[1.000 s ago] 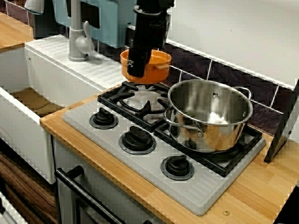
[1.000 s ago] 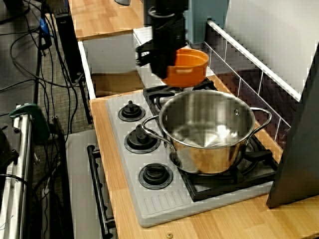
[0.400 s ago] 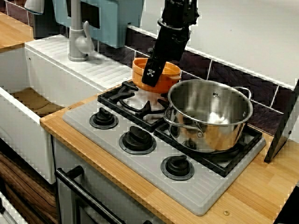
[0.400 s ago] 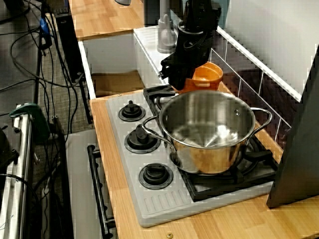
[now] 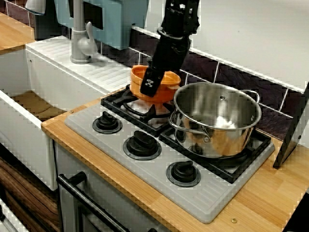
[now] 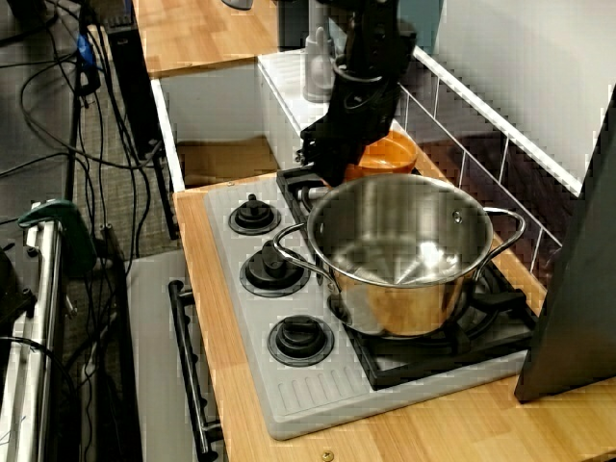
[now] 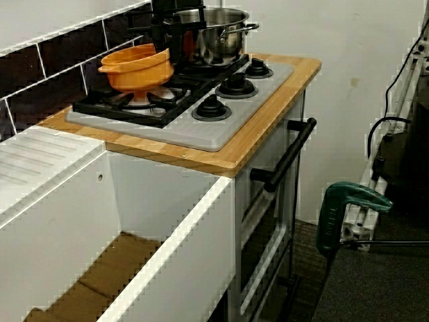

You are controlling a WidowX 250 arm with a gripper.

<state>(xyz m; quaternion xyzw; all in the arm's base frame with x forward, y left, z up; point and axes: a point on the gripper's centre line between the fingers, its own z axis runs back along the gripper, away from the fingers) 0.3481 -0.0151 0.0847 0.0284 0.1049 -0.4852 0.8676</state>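
An orange pot (image 5: pixel 139 83) sits low on the rear left burner grate (image 5: pixel 126 104) of the grey stove (image 5: pixel 159 183). My gripper (image 5: pixel 153 85) is shut on its rim on the side facing the knobs, and the black arm slants up toward the tiled wall. In the side view the gripper (image 6: pixel 330 154) covers part of the orange pot (image 6: pixel 388 154). From the sink end, the orange pot (image 7: pixel 137 70) appears tilted, its base at the grate; I cannot tell whether it touches. A large steel pot (image 5: pixel 217 118) stands on the right burners, close beside it.
Three black knobs (image 5: pixel 141 143) line the stove's front. A grey faucet (image 5: pixel 79 38) and white drainboard (image 5: pixel 82 67) lie left, with the sink (image 7: pixel 100 268) below. A dark board (image 5: pixel 292 130) leans on the wall at right. An oven handle (image 7: pixel 289 154) and a green clamp (image 7: pixel 348 208) stick out in front.
The gripper carried the orange pot right toward the wall, tilting as it went, then lowered it a little left onto the rear left burner. The steel pot stayed put.
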